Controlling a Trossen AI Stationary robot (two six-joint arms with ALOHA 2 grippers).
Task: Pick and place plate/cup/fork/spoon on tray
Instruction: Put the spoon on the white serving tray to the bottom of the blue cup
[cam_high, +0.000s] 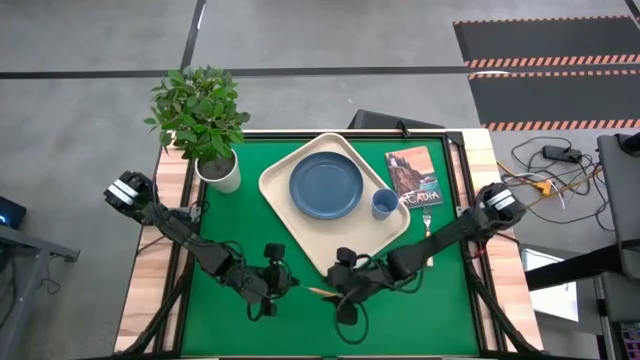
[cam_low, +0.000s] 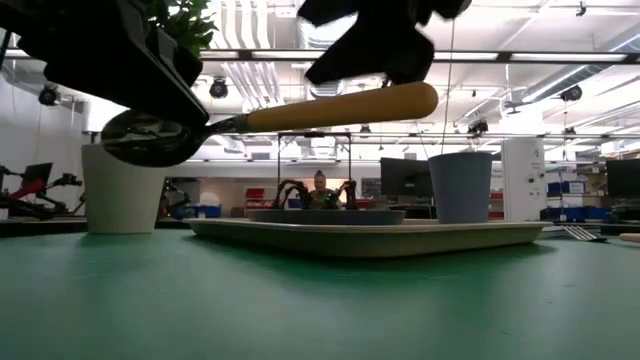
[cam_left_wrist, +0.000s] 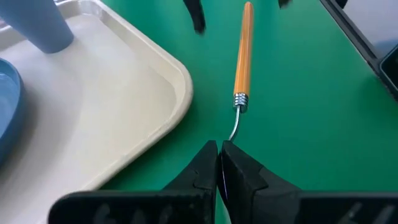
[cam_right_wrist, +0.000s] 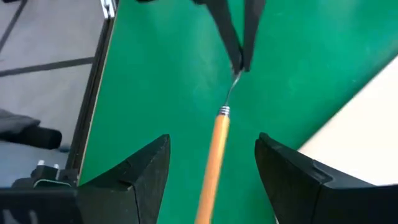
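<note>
On the green bench, going from left to right, the left gripper holds the spoon pinched by its neck close to the bowl, its fingers narrowed on the metal, and the low view shows the spoon lifted clear of the surface with its orange handle pointing toward the right arm. Next comes the right gripper, its fingers spread wide on either side of the handle end without closing on it, so this looks like a handover between the arms. Beyond them the cream tray already carries the blue plate and, just beside it toward the right corner, the blue cup. Farther right, the fork lies on the bench off the tray, below the book. By my judgement two of four items are placed; spoon and fork remain.
</note>
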